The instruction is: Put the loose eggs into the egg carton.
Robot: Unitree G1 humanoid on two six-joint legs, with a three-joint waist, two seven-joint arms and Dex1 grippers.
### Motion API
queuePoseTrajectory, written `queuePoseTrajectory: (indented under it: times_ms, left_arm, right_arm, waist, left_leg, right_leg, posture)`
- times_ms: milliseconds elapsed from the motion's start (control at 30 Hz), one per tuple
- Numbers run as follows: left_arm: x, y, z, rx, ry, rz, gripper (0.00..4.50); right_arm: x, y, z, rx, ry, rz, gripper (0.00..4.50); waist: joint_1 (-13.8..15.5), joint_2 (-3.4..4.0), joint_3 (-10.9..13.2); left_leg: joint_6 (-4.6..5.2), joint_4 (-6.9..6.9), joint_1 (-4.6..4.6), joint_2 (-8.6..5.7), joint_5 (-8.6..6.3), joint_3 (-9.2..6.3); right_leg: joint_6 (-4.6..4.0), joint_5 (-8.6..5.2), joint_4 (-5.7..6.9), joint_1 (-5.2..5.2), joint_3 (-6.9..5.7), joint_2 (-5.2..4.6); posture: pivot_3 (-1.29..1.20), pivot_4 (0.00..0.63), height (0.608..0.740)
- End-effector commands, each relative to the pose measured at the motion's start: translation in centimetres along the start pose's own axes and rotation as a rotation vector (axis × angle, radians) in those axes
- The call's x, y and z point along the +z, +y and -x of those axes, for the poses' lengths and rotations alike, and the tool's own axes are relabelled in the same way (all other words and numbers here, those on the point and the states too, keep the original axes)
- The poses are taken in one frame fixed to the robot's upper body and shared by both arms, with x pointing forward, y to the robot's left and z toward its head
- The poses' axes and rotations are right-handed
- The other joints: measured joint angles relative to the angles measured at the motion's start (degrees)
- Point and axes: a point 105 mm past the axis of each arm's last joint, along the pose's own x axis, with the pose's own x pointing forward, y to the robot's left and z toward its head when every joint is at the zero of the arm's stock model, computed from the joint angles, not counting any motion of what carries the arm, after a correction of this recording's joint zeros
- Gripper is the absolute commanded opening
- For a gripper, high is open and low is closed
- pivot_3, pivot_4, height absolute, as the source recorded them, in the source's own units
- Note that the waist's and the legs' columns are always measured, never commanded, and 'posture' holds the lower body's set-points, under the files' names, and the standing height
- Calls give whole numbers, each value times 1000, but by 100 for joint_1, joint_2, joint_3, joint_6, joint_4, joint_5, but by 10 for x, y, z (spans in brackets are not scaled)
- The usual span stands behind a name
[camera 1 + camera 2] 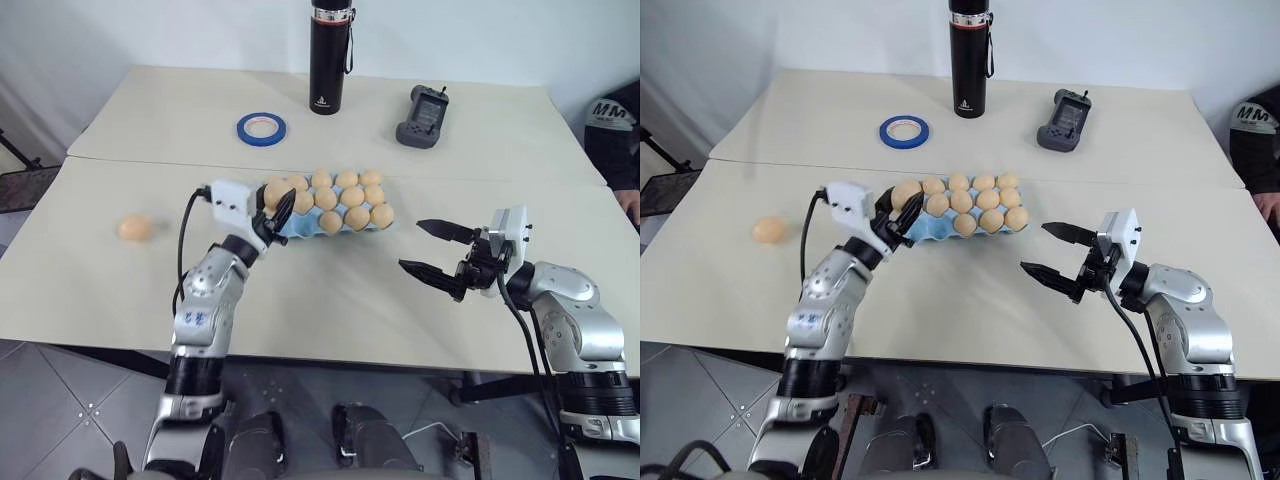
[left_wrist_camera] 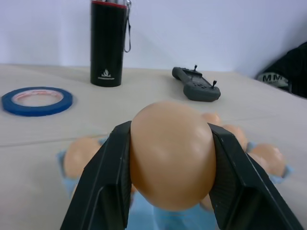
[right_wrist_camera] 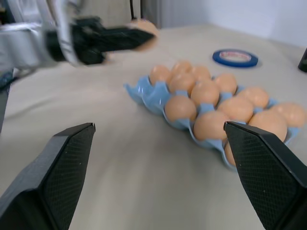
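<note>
One loose egg [image 1: 135,228] lies alone on the counter [image 1: 90,290] far to the left. The left pincer [image 1: 272,205], clamped on another egg [image 2: 171,153], hangs at the left end of the egg carton [image 1: 302,227], whose empty cups sit just beneath. The right pincer [image 1: 432,251] gapes wide, empty, right of the carton.

A pale worktop [image 1: 330,290] carries the light blue egg carton [image 1: 335,222] near its middle, one loose egg [image 1: 135,228] well off to its left, and at the back a blue tape roll [image 1: 261,127], a black flask [image 1: 329,58] and a grey handset [image 1: 422,117].
</note>
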Motion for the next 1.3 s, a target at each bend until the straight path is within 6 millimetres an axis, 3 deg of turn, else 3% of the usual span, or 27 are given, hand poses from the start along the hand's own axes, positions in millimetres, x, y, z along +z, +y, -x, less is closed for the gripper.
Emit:
queuePoseTrajectory:
  times_ms: [33, 300, 600, 767, 933, 1133, 1300]
  left_arm:
    - [-4, -3, -12, -27, 1, -27, 1793]
    - [-10, -13, -15, -117, 32, -35, 1793]
    - [-9, -19, -8, -154, 46, -44, 4478]
    - [-1, -19, 5, -165, 41, -62, 4478]
    - [3, -1, 35, -133, 59, -83, 4478]
    - [4, 16, 102, -182, 113, -90, 4478]
    - [-9, 36, 157, -127, 232, -88, 4478]
  right_arm:
    - [10, 0, 7, -30, -30, 44, 4500]
    - [7, 3, 12, -77, -23, 42, 4500]
    - [5, 3, 7, -76, -21, 36, 4500]
    - [5, 2, 5, -72, -22, 37, 4500]
    - [6, 2, 7, -69, -21, 37, 4500]
    - [7, 1, 8, -51, -16, 38, 4500]
    - [7, -1, 4, -33, -18, 40, 4500]
  waist:
    - [-13, 0, 0]
    - [-8, 0, 0]
    - [-7, 0, 0]
    - [-17, 0, 0]
    - [-18, 1, 0]
    - [-41, 2, 1]
    - [-43, 2, 1]
  left_leg:
    - [4, 0, 0, 0, 0, 1]
    - [-27, -28, -7, 6, 17, 4]
    - [-27, -22, -6, 5, 17, 6]
    - [-27, -22, -6, 6, 18, 7]
    - [-28, -23, -4, 6, 18, 7]
    - [-28, -27, 2, 10, 16, 12]
    - [-31, -26, 2, 9, -11, 12]
  right_leg:
    - [0, 0, 0, 0, 0, 0]
    - [-4, -17, 5, -21, 0, 8]
    - [-3, -17, 11, -21, 3, 7]
    - [-3, -17, 13, -21, 4, 7]
    - [-4, -17, 15, -21, 4, 7]
    - [-12, -22, 22, -25, 8, 7]
    - [-21, -26, 20, -25, 7, -1]
  posture:
    - [0, 150, 740]
    - [0, 150, 740]
    - [0, 150, 740]
    - [0, 150, 740]
    - [0, 150, 740]
    - [0, 150, 740]
    - [0, 150, 740]
